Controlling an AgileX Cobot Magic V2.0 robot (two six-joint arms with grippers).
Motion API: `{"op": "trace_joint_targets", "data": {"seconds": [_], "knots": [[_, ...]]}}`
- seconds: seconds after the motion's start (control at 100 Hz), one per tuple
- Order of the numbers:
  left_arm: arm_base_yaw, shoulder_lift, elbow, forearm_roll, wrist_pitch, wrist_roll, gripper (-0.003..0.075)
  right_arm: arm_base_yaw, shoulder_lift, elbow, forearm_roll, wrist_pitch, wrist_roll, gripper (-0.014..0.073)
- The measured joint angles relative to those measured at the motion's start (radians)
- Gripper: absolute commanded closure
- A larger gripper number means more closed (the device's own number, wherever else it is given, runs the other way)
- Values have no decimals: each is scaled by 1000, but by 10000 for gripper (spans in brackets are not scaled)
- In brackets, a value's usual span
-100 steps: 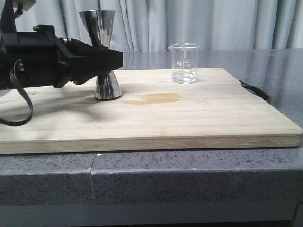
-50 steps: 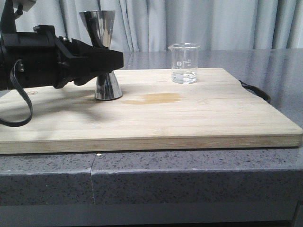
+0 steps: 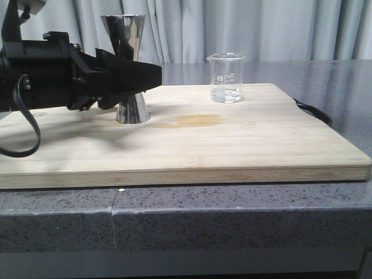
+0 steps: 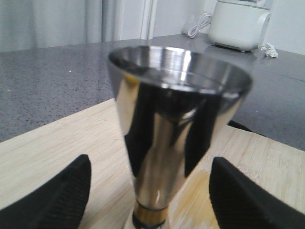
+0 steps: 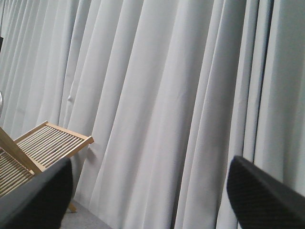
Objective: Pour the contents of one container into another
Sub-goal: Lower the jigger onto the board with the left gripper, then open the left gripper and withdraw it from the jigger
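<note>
The steel hourglass jigger [image 3: 124,35] stands on the left part of the wooden board [image 3: 244,145]. My left gripper [image 3: 152,75] reaches in from the left at waist height and hides the waist in the front view. In the left wrist view the jigger [image 4: 176,119] stands between the two black fingers [image 4: 62,195], with a clear gap on each side. The gold band shows low down, and the left gripper [image 4: 150,200] is open. The clear glass beaker [image 3: 225,77] stands upright at the board's far edge, to the right, with a little clear liquid in it. My right gripper [image 5: 150,191] is open with nothing between its fingers, facing curtains.
A yellowish wet stain [image 3: 195,121] lies on the board between jigger and beaker. A dark cord handle [image 3: 317,113] sticks out at the board's right edge. The board sits on a grey speckled counter [image 3: 232,221]. A white appliance [image 4: 238,24] stands far back.
My left gripper has opened wider, and its fingertips still reach past the jigger. The jigger's top has shifted slightly right. The beaker has not moved.
</note>
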Motion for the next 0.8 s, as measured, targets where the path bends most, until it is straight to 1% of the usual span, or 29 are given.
{"op": "trace_joint_targets", "data": {"seconds": [0.2,0.41,0.48,0.69,0.8], "knots": [[5,-2,0,8,24,0,161,0,0,0,0,0,0,-1],[68,-54,23,56,42,0,161,0,0,0,0,0,0,-1],[98,-81,40,104,47,-20,162,0,0,0,0,0,0,-1],[176,-188,81,315,52,-167,162,0,0,0,0,7,0,-1],[209,-256,85,423,50,-230,162,-2,0,0,0,64,0,0]]}}
